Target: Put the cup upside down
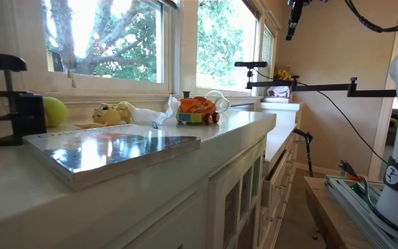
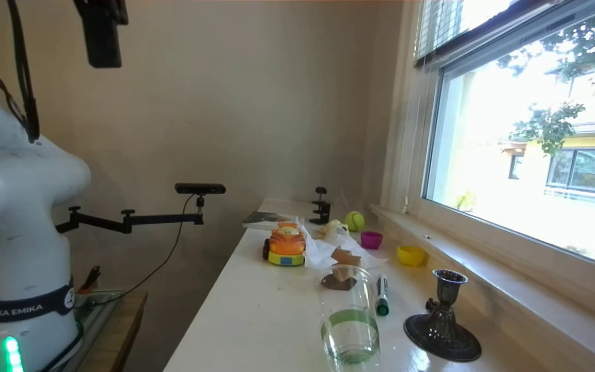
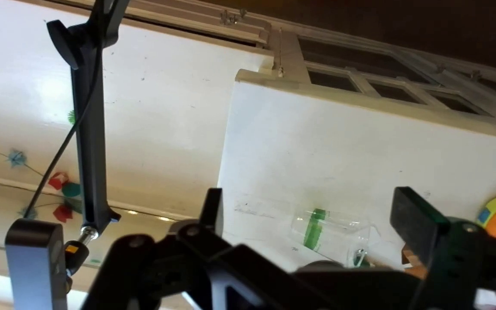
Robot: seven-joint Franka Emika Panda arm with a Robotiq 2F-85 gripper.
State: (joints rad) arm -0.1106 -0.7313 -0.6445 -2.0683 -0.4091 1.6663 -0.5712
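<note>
A clear cup with a green band (image 2: 350, 325) is on the white counter. It appears to lie on its side; which end is open is hard to tell. In an exterior view only its round clear outline (image 1: 222, 103) shows behind the orange toy. In the wrist view the cup (image 3: 338, 230) shows between and beyond the fingers, partly hidden below by the gripper body. My gripper (image 3: 310, 202) is open and empty. It hangs high above the counter, at the top edge of both exterior views (image 1: 290, 33) (image 2: 105, 59). Small purple (image 2: 371, 239) and yellow (image 2: 411, 255) cups stand farther along the counter.
An orange toy car (image 2: 286, 245), white tissue (image 2: 323, 253), a green marker (image 2: 382, 295) and a dark candle holder (image 2: 444, 323) surround the cup. A camera on a black arm (image 3: 91, 142) reaches over the lower counter. A book (image 1: 116, 148) lies at the far end.
</note>
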